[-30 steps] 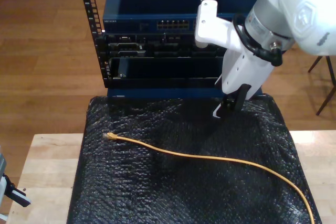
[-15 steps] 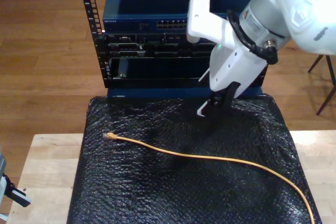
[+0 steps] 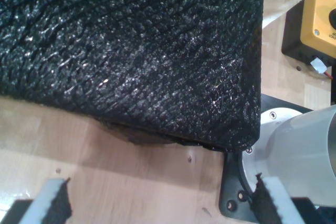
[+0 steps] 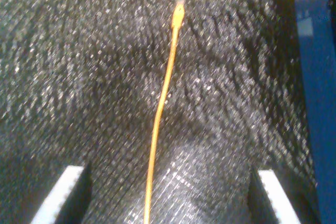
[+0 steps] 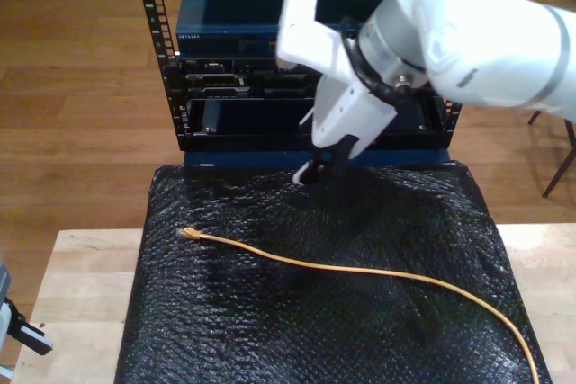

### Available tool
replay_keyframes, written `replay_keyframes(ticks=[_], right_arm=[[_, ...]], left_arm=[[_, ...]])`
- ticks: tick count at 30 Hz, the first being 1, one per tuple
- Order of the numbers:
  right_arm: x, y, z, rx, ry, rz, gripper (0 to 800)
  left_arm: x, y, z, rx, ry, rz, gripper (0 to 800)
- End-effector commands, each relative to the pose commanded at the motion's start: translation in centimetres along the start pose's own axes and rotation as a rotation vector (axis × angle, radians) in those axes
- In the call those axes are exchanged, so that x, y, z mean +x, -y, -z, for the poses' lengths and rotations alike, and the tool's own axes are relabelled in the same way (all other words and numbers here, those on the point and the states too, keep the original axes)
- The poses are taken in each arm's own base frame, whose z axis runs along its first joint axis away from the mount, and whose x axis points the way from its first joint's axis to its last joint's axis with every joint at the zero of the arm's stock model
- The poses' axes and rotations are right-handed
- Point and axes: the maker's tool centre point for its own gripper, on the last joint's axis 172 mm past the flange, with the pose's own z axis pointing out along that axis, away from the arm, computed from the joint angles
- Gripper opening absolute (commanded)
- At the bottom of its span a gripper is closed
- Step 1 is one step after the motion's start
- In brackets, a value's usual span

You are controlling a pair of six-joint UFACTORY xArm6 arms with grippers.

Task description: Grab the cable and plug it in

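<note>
Over the last second my second gripper (image 5: 310, 171) has swung across the black bubble-wrap sheet (image 5: 378, 312) toward the exterior view's left, moving from above that view's right part of the sheet to a spot near its far edge, just in front of the blue rack unit (image 5: 234, 6). By my reading this is the approach leg of the grab: the arm is travelling toward the plug end, and nothing has been picked up yet. The cable (image 5: 360, 270) has not shifted; it lies loose on the sheet, running from the exterior view's lower right corner in a shallow curve up to its plug (image 5: 188, 234) near that view's left side of the sheet. In the second wrist view the cable (image 4: 160, 108) runs straight out from between the jaws, which stand wide apart with nothing in them, and the plug (image 4: 179, 10) sits well ahead of them, so the gripper is lined up along the cable but is above it and not touching. My first gripper (image 3: 157, 203) waits over the wooden tabletop (image 3: 105, 161) beside the sheet's edge, jaws apart and empty, near an arm's base (image 3: 294, 150).
</note>
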Motion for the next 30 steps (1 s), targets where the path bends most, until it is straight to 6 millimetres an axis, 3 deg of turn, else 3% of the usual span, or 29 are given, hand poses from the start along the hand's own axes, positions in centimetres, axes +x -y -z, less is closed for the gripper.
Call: replay_keyframes(ticks=[11, 21, 25, 30], right_arm=[[2.5, 0.2, -5.9, 0.084, 0.044, -0.001, 728], [3.1, -0.2, -11.4, 0.1, 0.094, 0.022, 682], [3.4, 0.5, -14.4, 0.107, 0.168, 0.048, 682], [3.2, 0.2, -16.3, 0.089, 0.233, 0.046, 667]], left_arm=[[0.0, 0.0, 0.0, 0.0, -0.001, 0.0, 800], [0.0, 0.0, 0.0, 0.001, -0.001, 0.0, 800], [0.0, 0.0, 0.0, 0.0, 0.0, -0.002, 800], [0.0, 0.0, 0.0, 0.0, 0.0, -0.002, 800]])
